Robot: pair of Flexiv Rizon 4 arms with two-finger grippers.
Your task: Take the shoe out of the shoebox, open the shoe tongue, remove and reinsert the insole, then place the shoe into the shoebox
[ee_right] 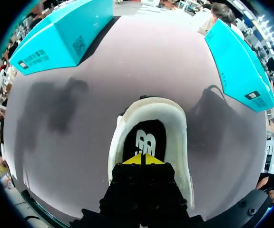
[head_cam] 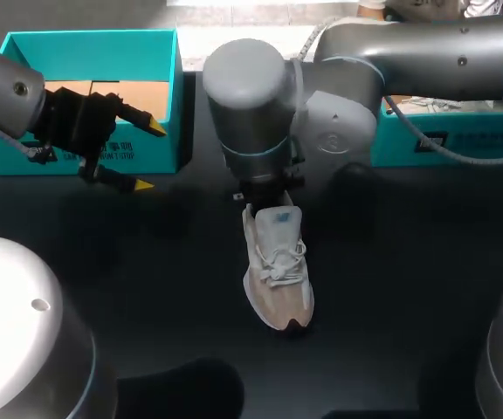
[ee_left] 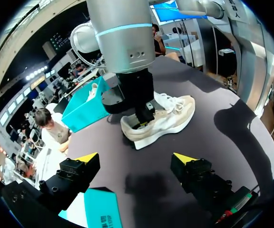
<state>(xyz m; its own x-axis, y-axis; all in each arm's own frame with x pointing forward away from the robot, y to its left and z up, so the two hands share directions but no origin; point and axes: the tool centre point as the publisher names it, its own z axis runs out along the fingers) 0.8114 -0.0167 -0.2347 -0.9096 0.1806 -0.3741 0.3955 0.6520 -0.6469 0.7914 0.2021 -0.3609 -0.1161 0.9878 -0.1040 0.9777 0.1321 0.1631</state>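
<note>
The sneaker lies on its sole near the middle of the worktop, out of the teal shoebox at the far left corner. The right pincer is pressed closed inside the shoe's collar, over the insole. I cannot tell whether it has nipped the insole's edge. If it has not, a pull may come away empty, or drag the unheld shoe. The left pincer hangs wide open and empty by the box. The wrist hides the heel from above.
</note>
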